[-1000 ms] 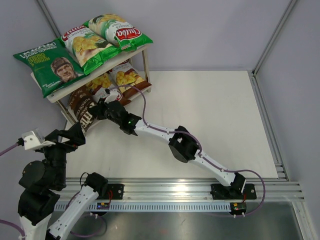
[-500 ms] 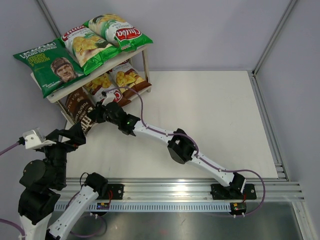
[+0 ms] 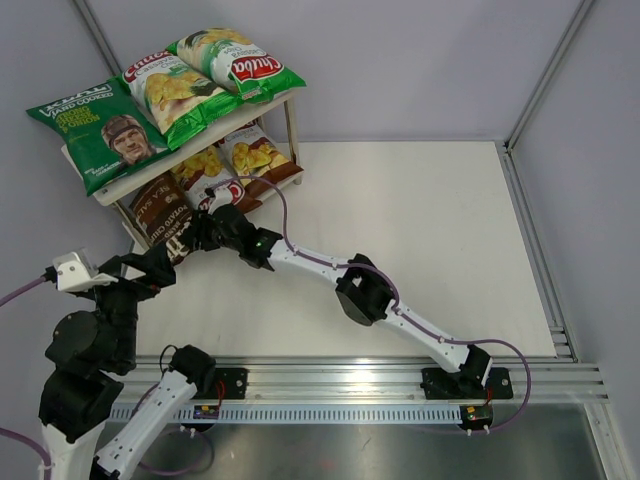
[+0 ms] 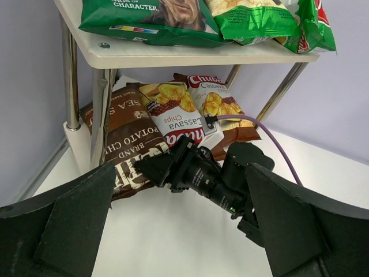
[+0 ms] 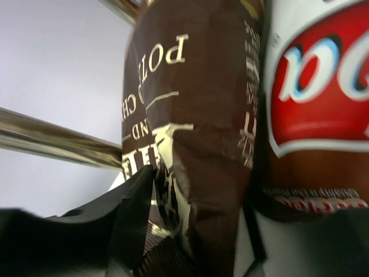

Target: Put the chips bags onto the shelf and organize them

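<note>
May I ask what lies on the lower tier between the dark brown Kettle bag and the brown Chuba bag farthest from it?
The second brown Chuba bag lies there, clearest in the left wrist view.

A white table (image 3: 430, 240) fronted by a slotted metal rail (image 3: 350, 385) — pale grey walls (image 3: 420, 60) behind and beside it

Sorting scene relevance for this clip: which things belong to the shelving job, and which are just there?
Job: Kettle bag, two brown Chuba bags, two green-white Chuba bags, dark green bag, shelf, right gripper.
Idle: left gripper, purple cable, aluminium rail.
</note>
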Robot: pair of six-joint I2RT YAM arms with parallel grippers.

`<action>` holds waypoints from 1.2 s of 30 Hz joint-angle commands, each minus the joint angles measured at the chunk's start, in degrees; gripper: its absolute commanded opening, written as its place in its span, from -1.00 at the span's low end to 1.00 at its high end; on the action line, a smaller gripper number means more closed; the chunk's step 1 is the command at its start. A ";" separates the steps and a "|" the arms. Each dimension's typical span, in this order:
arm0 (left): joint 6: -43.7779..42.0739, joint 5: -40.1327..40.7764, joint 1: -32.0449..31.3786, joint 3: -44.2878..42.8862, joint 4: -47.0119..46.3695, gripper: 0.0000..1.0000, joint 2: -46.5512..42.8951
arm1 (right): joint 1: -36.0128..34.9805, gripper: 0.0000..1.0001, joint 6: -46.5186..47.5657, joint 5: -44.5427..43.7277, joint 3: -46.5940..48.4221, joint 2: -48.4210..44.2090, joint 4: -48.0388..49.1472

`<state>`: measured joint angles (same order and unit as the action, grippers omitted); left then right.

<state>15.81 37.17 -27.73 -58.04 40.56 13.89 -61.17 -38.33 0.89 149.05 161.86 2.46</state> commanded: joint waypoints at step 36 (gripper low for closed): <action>-3.60 -19.59 11.47 6.36 -2.06 0.98 10.81 | 7.11 0.99 23.38 -35.41 -71.35 -78.61 -18.27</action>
<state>13.43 20.58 -16.53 -53.08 39.11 24.75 -53.93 -19.49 -23.66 81.60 90.15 -9.56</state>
